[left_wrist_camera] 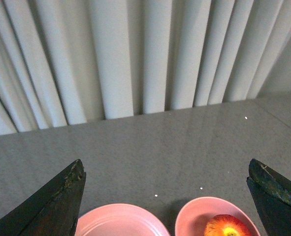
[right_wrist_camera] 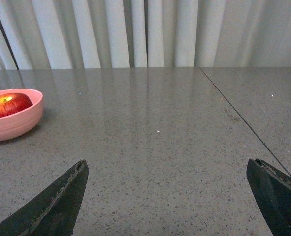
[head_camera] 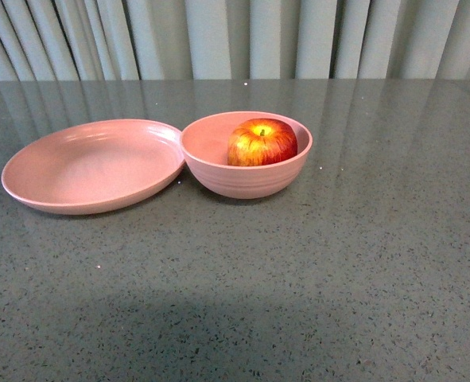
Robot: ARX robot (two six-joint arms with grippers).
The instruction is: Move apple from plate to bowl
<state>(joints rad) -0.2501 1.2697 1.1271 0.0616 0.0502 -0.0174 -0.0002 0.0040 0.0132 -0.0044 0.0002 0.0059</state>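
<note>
The red and yellow apple (head_camera: 262,142) sits inside the deep pink bowl (head_camera: 246,177) at the table's middle. The shallow pink plate (head_camera: 91,165) lies empty just left of the bowl, its rim touching it. In the left wrist view the plate (left_wrist_camera: 119,221), the bowl (left_wrist_camera: 197,216) and the apple (left_wrist_camera: 228,227) show at the bottom; my left gripper (left_wrist_camera: 166,169) is open and empty, held above and back from them. In the right wrist view my right gripper (right_wrist_camera: 167,169) is open and empty over bare table, with the bowl (right_wrist_camera: 15,123) and apple (right_wrist_camera: 8,105) off to one side. Neither arm shows in the front view.
The grey speckled table (head_camera: 338,263) stretches around the dishes. Pale pleated curtains (head_camera: 235,36) hang behind its far edge. A seam (right_wrist_camera: 243,123) runs across the tabletop in the right wrist view.
</note>
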